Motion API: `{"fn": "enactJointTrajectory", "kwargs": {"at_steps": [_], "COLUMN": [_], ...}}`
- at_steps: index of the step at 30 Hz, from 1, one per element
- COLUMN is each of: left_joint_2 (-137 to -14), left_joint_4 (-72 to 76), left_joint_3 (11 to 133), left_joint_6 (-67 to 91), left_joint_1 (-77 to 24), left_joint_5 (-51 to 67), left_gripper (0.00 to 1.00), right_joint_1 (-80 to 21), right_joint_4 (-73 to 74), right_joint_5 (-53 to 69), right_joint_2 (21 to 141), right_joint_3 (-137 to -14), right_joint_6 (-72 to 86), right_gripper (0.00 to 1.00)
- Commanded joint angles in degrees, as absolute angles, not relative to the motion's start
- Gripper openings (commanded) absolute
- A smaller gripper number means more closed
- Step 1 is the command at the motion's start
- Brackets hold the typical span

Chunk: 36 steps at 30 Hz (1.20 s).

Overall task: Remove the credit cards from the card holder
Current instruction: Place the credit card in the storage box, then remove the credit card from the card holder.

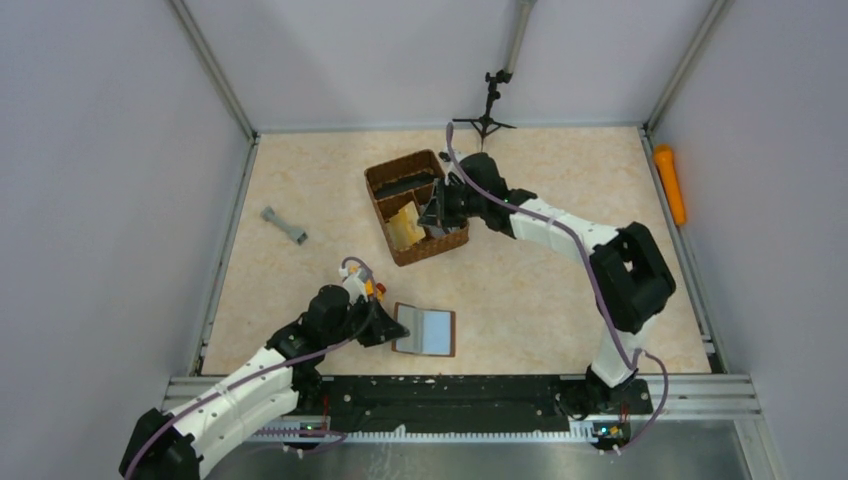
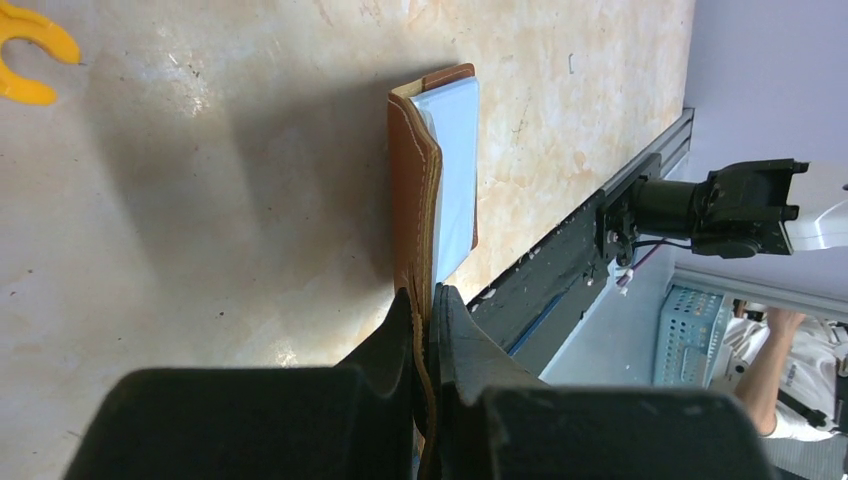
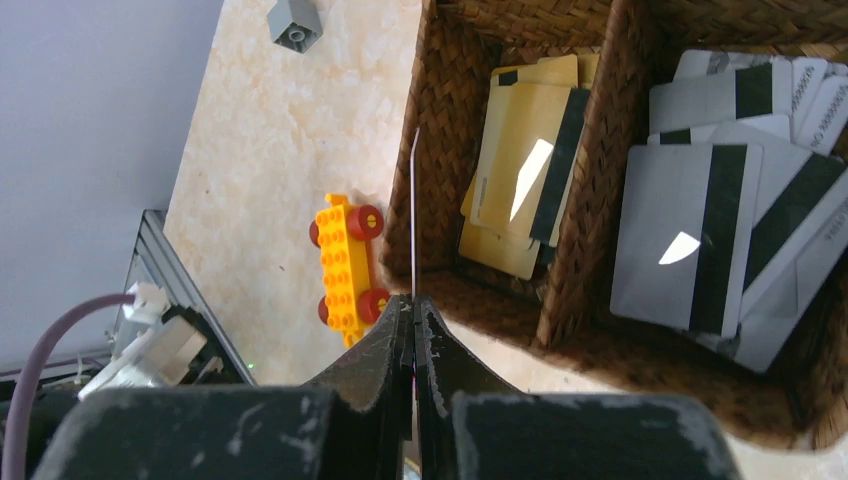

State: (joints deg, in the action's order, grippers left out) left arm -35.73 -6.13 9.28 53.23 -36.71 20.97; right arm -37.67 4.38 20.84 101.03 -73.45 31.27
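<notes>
Top external: table carries everything you're working with. Woven basket sits mid-table toward the far edge, divided into compartments. Card holder lies open close to the near edge, slightly left of centre, grey-silver inside facing up with a brown rim showing round it. Your left gripper is at the holder's left edge.

Left wrist view confirms the grip: fingers clenched on the holder's brown leather edge, with the leather pinched right between the pads. The silver face runs away from the jaws. You can't tell from either view whether that face is lining or a card.

Right gripper hangs over the basket. In the right wrist view its jaws are clamped tight on one credit card. The card is seen edge-on as a thin pale line, far tip slightly bent. It lines up above the basket's outer wall, beside the compartment of tan cards. The next compartment over holds a loose, overlapping pile of grey credit cards, black stripes up.

Small stuff: yellow toy car with red wheels lies on the table outside that wall. Grey brick lies toward the left edge.
</notes>
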Motion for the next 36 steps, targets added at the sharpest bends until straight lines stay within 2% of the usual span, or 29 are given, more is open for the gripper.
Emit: {"fn": "enactJointTrajectory", "kwargs": {"at_steps": [1,9,14,19,22,26,31,32,35,36], "left_joint_2": [-35.2,-37.4,-36.4,-35.2,-35.6,-35.9,-36.2,-36.5,-37.7,-38.2], "left_joint_4": [-6.0,-5.6,-6.1,-6.8,-7.0,-7.1,-6.4,-5.9,-3.1,-2.0], "left_joint_3": [12.0,12.6,12.3,12.4,12.8,13.2,13.5,13.5,13.9,14.1], "left_joint_6": [50.1,49.3,49.4,49.4,49.3,49.5,50.0,50.1,50.8,51.2], "left_joint_1": [-36.6,-36.5,-36.5,-36.5,-36.5,-36.6,-36.5,-36.5,-36.6,-36.5], "left_joint_5": [20.4,21.0,20.9,20.5,20.6,20.7,20.1,20.3,21.9,22.6], "left_gripper": [0.01,0.01,0.01,0.01,0.01,0.01,0.07,0.08,0.07,0.07], "right_joint_1": [-36.9,-36.8,-36.7,-36.7,-36.7,-36.7,-37.5,-37.9,-40.8,-42.3], "right_joint_4": [6.1,6.9,9.1,13.4,15.0,14.2,5.4,3.2,0.4,0.4], "right_joint_5": [26.5,30.0,26.4,22.4,20.2,20.0,22.2,22.4,22.0,20.8], "right_joint_2": [107.1,116.8,117.9,117.3,114.6,108.5,96.1,93.6,87.3,85.4], "right_joint_3": [-81.5,-89.3,-91.4,-93.6,-92.9,-87.6,-70.8,-66.8,-58.3,-56.2], "right_joint_6": [29.9,31.9,30.3,28.3,26.8,26.0,28.6,29.3,29.6,29.0], "right_gripper": [0.0,0.0,0.0,0.29,0.37,0.38,0.43,0.45,0.63,0.64]}}
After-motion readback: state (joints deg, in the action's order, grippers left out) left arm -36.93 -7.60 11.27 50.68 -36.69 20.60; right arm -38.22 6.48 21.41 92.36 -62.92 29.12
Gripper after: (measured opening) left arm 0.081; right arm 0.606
